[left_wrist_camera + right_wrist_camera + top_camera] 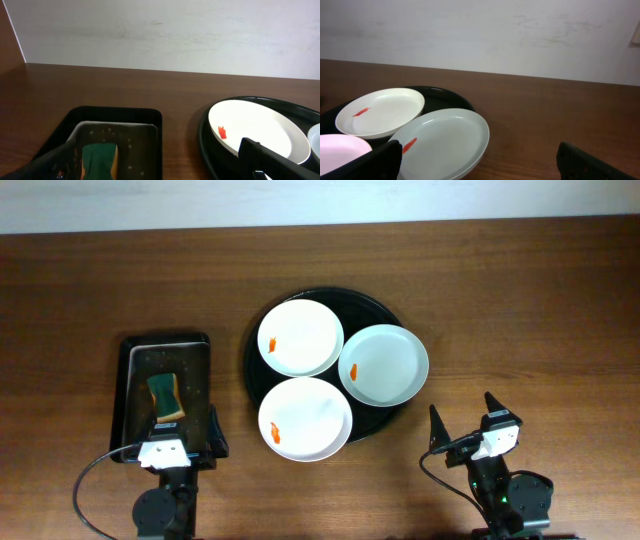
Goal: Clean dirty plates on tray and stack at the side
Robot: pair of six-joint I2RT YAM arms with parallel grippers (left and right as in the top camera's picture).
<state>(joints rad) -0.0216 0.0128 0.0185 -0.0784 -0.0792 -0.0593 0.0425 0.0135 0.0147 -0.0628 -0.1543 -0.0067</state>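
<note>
My left gripper (168,430) hangs apart right by the sponge (165,392) at 7 o'clock, probably to grab it. My right gripper (461,404) is apart too, at 5. All three smeared plates (300,337) sit on the tray (385,305), center.

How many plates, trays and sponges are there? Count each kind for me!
White plates: 3
Round black tray: 1
Rectangular black tray: 1
Sponge: 1
Total: 6
</note>
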